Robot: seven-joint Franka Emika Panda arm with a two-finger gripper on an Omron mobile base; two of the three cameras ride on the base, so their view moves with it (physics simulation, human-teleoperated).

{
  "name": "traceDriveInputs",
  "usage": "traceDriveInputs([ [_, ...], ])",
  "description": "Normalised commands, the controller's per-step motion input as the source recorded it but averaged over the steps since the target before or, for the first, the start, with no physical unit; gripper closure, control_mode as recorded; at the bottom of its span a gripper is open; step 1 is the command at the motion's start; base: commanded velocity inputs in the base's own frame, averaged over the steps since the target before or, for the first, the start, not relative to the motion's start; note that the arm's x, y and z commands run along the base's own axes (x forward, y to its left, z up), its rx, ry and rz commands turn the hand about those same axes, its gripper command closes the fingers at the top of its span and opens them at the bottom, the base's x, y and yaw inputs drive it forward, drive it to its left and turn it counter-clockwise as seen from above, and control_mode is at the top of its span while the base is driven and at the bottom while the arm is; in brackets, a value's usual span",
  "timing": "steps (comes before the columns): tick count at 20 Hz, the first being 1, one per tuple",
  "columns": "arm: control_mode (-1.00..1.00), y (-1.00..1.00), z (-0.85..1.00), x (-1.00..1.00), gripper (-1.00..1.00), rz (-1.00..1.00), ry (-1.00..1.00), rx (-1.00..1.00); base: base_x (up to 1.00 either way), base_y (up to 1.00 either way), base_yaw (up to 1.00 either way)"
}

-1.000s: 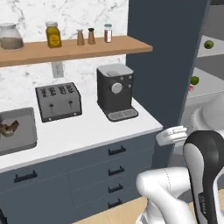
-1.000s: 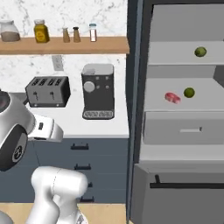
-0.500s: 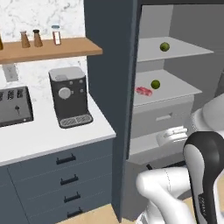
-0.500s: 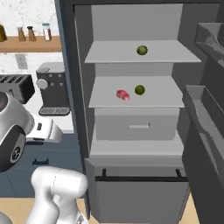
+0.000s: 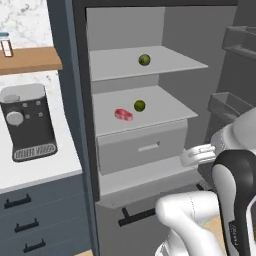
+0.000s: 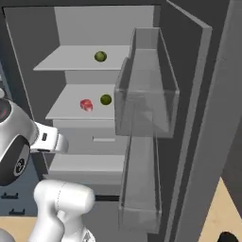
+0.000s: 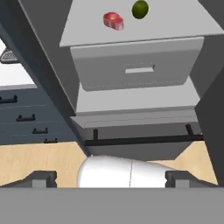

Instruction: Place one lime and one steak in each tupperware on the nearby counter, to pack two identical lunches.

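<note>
An open fridge holds one lime [image 5: 144,60] on its upper shelf and a second lime [image 5: 139,105] on the middle shelf, right beside a red-pink steak [image 5: 123,114]. The hand view shows that steak [image 7: 113,20] and lime [image 7: 140,9] at the top, above a grey drawer [image 7: 135,68]. My gripper [image 7: 111,178] is open and empty, its fingertips [image 7: 43,177] wide apart, low in front of the fridge and well short of the shelves. White counter [image 5: 40,167] lies to the left. The tupperware is out of view.
A black coffee machine [image 5: 27,122] stands on the counter under a wooden shelf [image 5: 30,59]. The fridge door with clear bins [image 6: 146,90] swings open on the right. Dark drawers [image 5: 30,225] sit below the counter, and a black bar handle [image 7: 140,141] runs under the fridge drawer.
The base has swung right, so the views shifted from the toaster and counter to the open fridge. The limes and steak stay on their shelves. The gripper stays open.
</note>
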Motion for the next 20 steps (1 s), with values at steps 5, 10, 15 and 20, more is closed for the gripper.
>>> traceDriveInputs([
  [5, 1.0, 0.0, 0.0, 0.0, -1.0, 0.0, 0.0, 0.0, 0.85, -0.07, 0.02],
  [10, 1.0, 0.0, 0.0, 0.0, -1.0, 0.0, 0.0, 0.0, 0.99, -0.08, 0.0],
  [15, -1.0, -0.23, -0.04, 0.46, -1.0, 0.0, -0.02, 0.0, 0.16, -0.07, 0.0],
  [20, -1.0, 0.0, 0.13, 0.38, -1.0, 0.0, -0.25, 0.0, 0.0, 0.0, 0.0],
])
